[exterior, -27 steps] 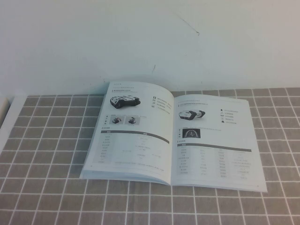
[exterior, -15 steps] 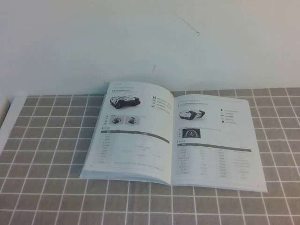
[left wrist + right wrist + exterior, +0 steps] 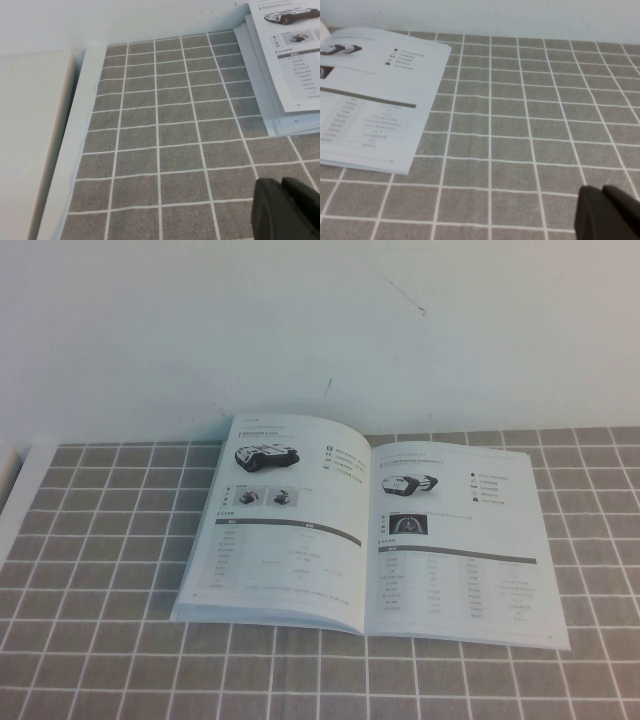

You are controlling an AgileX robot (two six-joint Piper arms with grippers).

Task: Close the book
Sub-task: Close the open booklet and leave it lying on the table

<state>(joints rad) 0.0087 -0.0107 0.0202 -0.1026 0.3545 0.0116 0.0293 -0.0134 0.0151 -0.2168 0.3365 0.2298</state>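
Book (image 3: 368,530) lying open at far edge of tabletop (image 3: 100,540), high view showing neither arm, wrist views catching left gripper (image 3: 281,187) and right gripper (image 3: 603,195) flanking it, both clenched empty, mostly cut off.

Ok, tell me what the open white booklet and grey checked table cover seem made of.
Open white booklet: thin paper, faintly glossy; the pages fan and curve. Grey checked table cover: likely matte woven cloth; its edge lies flat. Left gripper and right gripper hang over it, flanking the booklet.
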